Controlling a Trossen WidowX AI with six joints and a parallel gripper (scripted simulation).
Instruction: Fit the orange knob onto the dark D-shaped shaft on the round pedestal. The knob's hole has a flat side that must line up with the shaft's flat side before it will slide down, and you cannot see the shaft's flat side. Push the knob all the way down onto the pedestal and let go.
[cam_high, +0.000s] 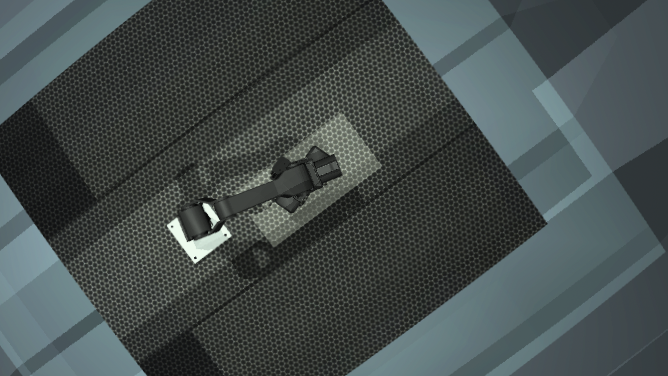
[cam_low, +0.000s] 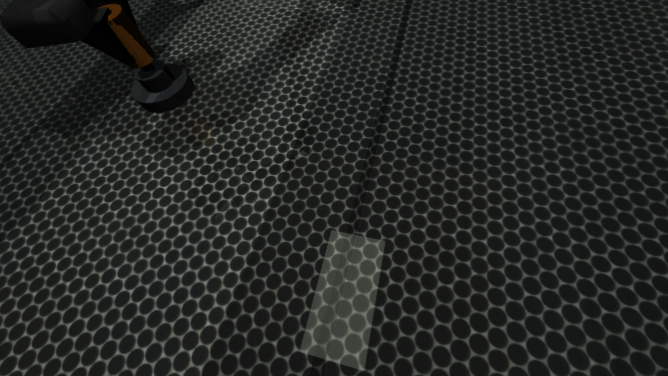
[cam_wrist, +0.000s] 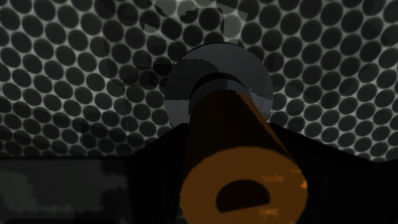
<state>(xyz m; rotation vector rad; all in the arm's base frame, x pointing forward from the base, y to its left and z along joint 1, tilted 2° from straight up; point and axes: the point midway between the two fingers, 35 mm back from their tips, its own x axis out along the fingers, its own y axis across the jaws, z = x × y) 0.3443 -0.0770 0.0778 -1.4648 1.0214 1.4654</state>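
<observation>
The orange knob is a tall cylinder. The D-shaped hole in its top shows in the wrist view, flat edge toward the bottom of the frame and slightly slanted. My gripper is shut on the knob, a dark finger on each side. The dark round pedestal has a wide base and a narrower raised collar. The knob's lower end is over the collar, with a little dark shaft visible below it in the exterior view. The shaft's flat side is hidden. In the top view the arm hides knob and pedestal.
The arm reaches from its white base plate over a pale rectangle on the dark honeycomb-patterned surface. A smaller pale rectangle shows in the exterior view. Shadows cross the surface.
</observation>
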